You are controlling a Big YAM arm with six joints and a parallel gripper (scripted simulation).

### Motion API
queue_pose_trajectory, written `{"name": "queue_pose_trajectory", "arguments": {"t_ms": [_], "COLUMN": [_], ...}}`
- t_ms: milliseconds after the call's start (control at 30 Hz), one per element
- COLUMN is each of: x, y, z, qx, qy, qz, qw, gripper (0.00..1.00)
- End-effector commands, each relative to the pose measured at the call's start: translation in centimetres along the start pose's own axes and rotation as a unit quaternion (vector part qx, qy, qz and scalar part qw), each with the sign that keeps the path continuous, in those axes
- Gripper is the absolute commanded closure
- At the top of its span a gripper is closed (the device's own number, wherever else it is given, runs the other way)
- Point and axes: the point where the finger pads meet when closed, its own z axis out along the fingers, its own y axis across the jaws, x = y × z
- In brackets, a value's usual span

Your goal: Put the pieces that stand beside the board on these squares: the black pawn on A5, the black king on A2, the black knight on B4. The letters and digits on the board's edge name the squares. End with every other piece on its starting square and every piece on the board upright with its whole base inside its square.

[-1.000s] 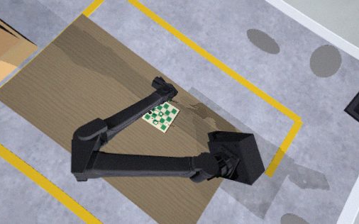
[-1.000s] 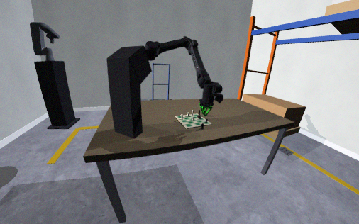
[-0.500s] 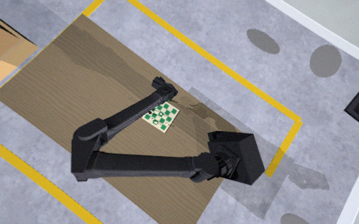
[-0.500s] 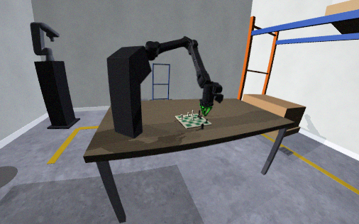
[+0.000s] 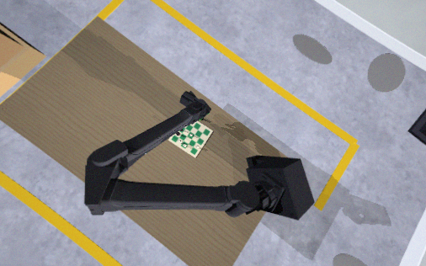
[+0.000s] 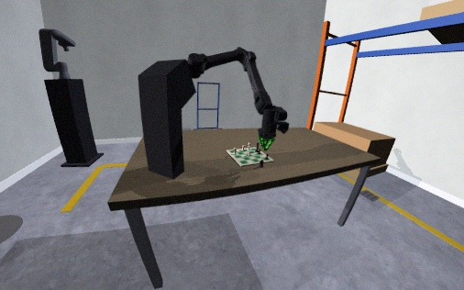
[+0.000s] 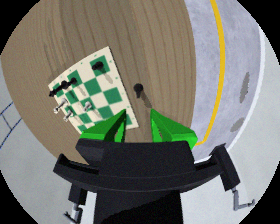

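The green and white chessboard [image 5: 205, 134] [image 6: 242, 159] [image 7: 104, 99] lies on the wooden table. It carries a few small white and black pieces, too small to name. One small black piece [image 7: 139, 88] [image 6: 261, 163] stands upright on the bare wood just off the board's edge. My gripper [image 6: 265, 147] [image 7: 138, 112] has green fingers and hangs above the table at the board's far right corner. Its fingers are partly narrowed with a gap between them, and wood and a corner of the board show in the gap. The black piece stands beyond the fingertips in the wrist view. I see no other pieces beside the board.
The arm's tall black base [image 6: 165, 117] [image 5: 282, 183] stands on the table to the left of the board. A cardboard box [image 6: 356, 138] sits past the table's right end. An orange and blue rack [image 6: 324, 69] rises behind it.
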Motion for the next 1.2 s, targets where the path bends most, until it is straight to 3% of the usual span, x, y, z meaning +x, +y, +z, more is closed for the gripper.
{"name": "queue_pose_trajectory", "arguments": {"t_ms": [0, 1167], "x": [0.1, 0.3], "y": [0.1, 0.2], "z": [1.2, 5.4], "qx": [-0.002, -0.003], "qy": [0.003, 0.003], "qz": [-0.001, -0.001], "qw": [1.0, 1.0], "gripper": [0.65, 0.65]}}
